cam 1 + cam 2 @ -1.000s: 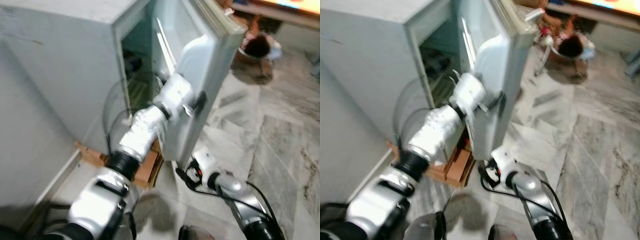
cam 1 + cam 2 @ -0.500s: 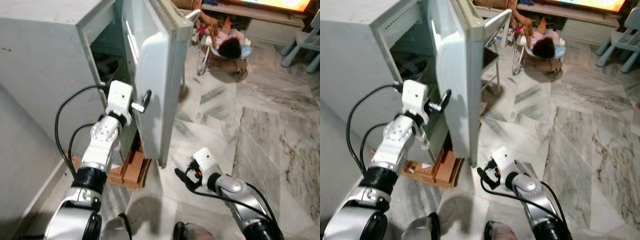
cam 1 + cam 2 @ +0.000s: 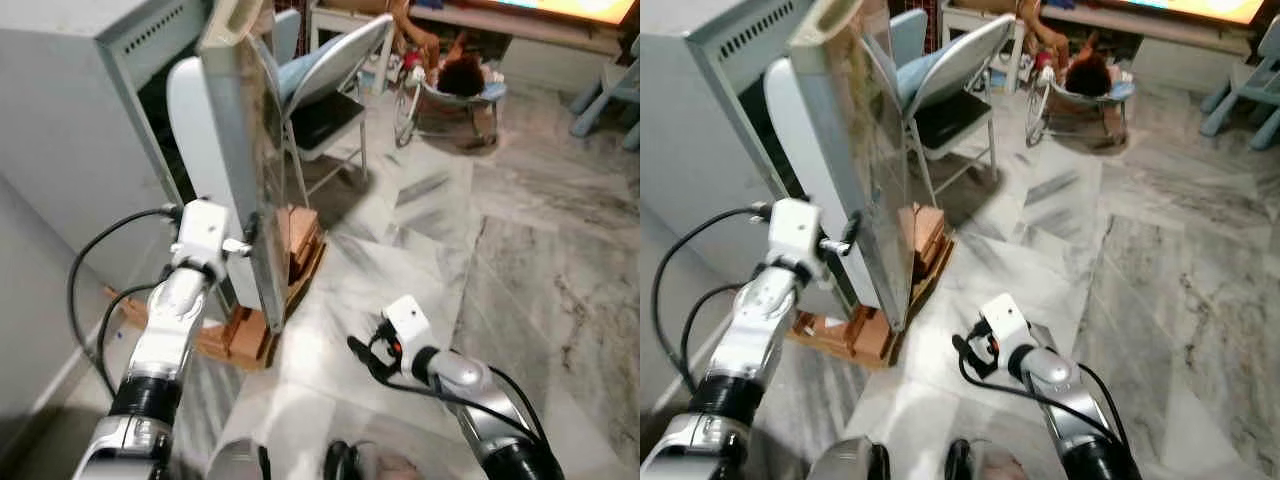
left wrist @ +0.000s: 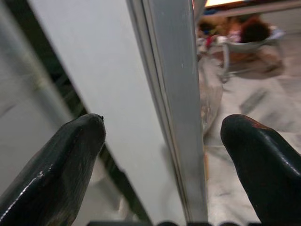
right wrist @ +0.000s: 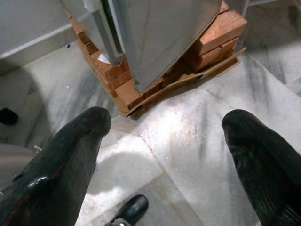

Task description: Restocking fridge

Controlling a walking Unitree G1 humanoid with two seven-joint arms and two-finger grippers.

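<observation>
My left gripper (image 4: 162, 141) is spread wide with the edge of the fridge door (image 3: 240, 150) sitting between its 2 fingers (door only partly open). The fridge (image 3: 90, 100) stands on bricks (image 5: 117, 75). My right gripper (image 5: 164, 155) hangs low over the marble floor (image 3: 520, 230), fingers apart, holding nothing.

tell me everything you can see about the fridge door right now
The fridge door is pale grey-white, seemingly painted metal, with a lighter moulded inner liner facing the cabinet. It stands only partly open, seen nearly edge-on, its outer face glossy and reflective. Its lower corner hangs above stacked bricks on cardboard under the fridge. The left gripper straddles the door's edge, fingers open on either side; whether they touch it is unclear. A folding chair stands just behind.
</observation>
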